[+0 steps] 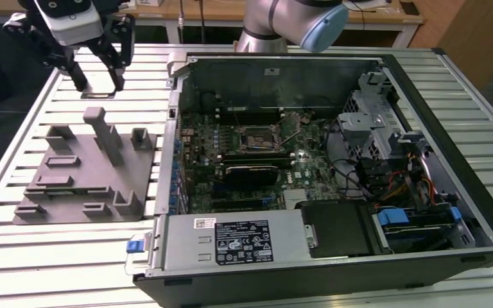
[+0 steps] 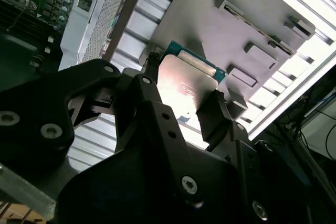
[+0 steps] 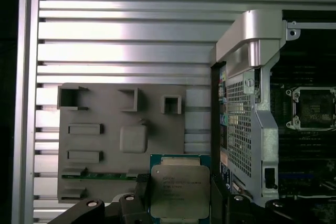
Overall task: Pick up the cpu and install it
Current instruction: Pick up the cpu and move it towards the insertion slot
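We have the tool (image 1: 98,88) clenched on the cpu (image 3: 180,191), its two black fingers (image 3: 140,195) pressing opposite edges of the chip, with the pale metal top facing the camera in both wrist views and a rim of green board showing around it. In the exterior view the tool hangs clear above the slatted desk (image 1: 49,256), so we judge the chip is lifted and in transit rather than resting on anything. The grey fixture (image 1: 84,173) lies below the tool and a little to one side. The open computer case (image 1: 435,128) stands beside it, and the square socket (image 1: 255,136) on the board inside is well apart from the tool, past the case's metal side wall (image 3: 247,124). To carry well from here, we would hold the chip flat and squarely between the pads, since a thin plate gripped only by its edges can twist or slip if the arm jerks. We would also give the case wall a wide berth on the way over, and bring the chip's sides parallel to the socket frame before any descent, because a skewed chip could catch on the frame.
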